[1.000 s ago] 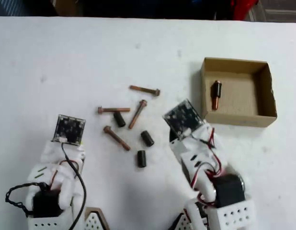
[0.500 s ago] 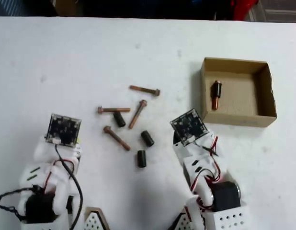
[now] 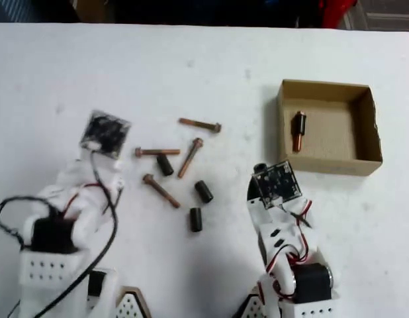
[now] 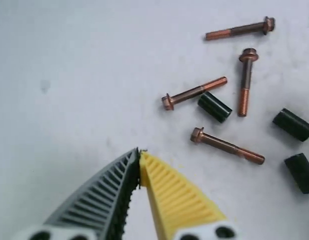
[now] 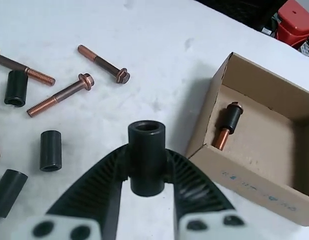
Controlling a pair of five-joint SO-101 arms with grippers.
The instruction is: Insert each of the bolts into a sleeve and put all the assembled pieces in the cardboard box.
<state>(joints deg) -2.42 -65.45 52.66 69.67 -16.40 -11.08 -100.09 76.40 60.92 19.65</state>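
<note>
Four loose bolts [image 3: 160, 191] lie scattered left of the cardboard box [image 3: 323, 165], with three sleeves [image 3: 203, 191] among them; one finished piece [image 3: 298, 129] lies inside the box. The right gripper [image 5: 147, 170], clamped on a fourth sleeve [image 5: 146, 142] held upright, has drawn back beside the box's near corner. The left gripper [image 4: 139, 157], pinched shut and empty, has advanced toward the bolts, likely to pick one.

So the left gripper [image 4: 139, 154] has its grey and yellow fingers [image 4: 174, 200] pinched together at the tips, I think, over the white table [image 4: 69, 75], with four copper bolts [image 4: 227, 146] scattered beyond it among three black sleeves [image 4: 214, 106], one sleeve cut by the frame's edge.
</note>
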